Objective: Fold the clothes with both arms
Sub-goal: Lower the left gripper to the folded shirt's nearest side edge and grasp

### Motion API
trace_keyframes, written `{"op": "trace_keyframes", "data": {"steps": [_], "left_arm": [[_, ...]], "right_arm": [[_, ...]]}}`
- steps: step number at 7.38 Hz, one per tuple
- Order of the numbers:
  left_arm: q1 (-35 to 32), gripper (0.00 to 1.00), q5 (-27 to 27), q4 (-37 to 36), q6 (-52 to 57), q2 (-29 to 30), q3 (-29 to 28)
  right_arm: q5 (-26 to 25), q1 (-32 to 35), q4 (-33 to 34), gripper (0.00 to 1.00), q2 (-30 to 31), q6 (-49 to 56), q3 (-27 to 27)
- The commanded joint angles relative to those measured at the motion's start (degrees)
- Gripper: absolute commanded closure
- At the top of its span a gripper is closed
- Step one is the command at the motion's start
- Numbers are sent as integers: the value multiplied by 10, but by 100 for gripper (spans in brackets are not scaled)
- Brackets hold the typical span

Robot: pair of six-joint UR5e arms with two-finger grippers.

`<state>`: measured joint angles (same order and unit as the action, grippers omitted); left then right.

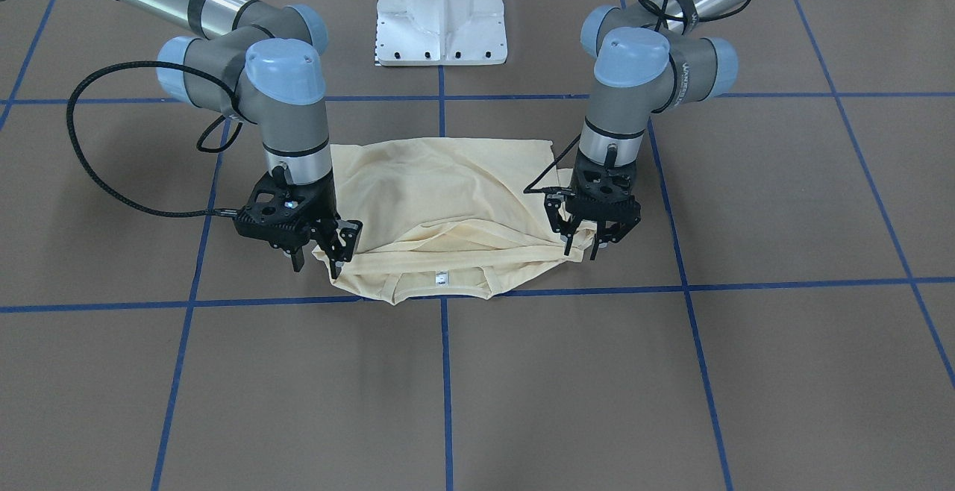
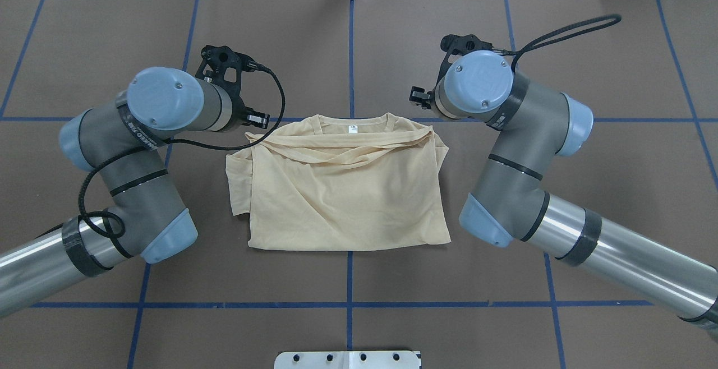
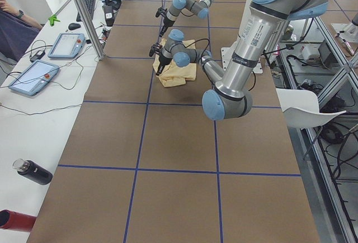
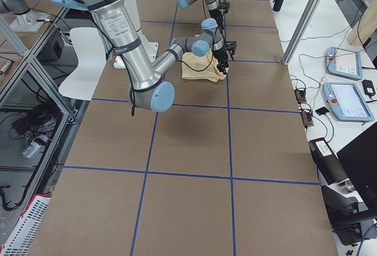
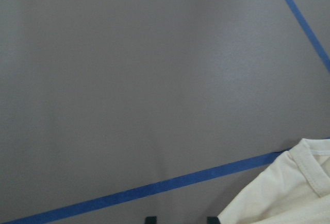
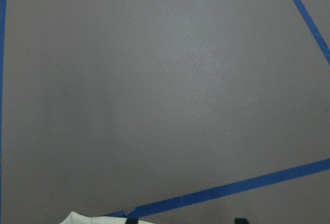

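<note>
The cream-yellow shirt [image 1: 448,192] lies folded into a rough rectangle on the brown table, its collar and white neck tag [image 2: 353,129] on the edge far from the robot. Folded sleeves cross its upper part [image 2: 348,153]. My left gripper [image 1: 583,246] hovers open over the shirt's collar-side corner, on the right of the front-facing view. My right gripper [image 1: 317,261] stands open at the opposite collar-side corner, its fingers straddling the cloth edge. Each wrist view shows bare table, two separated fingertips at the bottom edge and a corner of the shirt [image 5: 278,193].
The white pedestal base [image 1: 442,21] stands behind the shirt. Blue tape lines [image 1: 446,371] grid the brown table. A side table along the operators' edge holds tablets [image 3: 33,78], and a dark bottle [image 3: 33,171] stands on it. A person sits at its far end [image 3: 14,28].
</note>
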<state>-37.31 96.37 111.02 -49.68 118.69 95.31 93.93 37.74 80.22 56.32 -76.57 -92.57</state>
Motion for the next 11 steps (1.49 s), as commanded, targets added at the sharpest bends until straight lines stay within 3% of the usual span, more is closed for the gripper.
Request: {"op": "trace_keyframes", "data": {"steps": [1, 3, 4, 6, 8, 11], "left_arm": [[-6, 0, 46, 29, 11, -71, 77], [40, 0, 43, 115, -76, -153, 105], [86, 0, 33, 159, -129, -178, 104], [150, 1, -13, 166, -192, -175, 104], [180, 29, -14, 166, -218, -174, 104], [188, 32, -14, 166, -218, -165, 100]], "right_arm": [[43, 29, -2, 0, 42, 68, -52], [63, 37, -2, 0, 131, 100, -144], [64, 37, -2, 0, 146, 104, -161], [63, 36, -2, 0, 146, 104, -162], [63, 36, -2, 0, 146, 105, -162], [61, 36, -2, 0, 145, 103, -161]]}}
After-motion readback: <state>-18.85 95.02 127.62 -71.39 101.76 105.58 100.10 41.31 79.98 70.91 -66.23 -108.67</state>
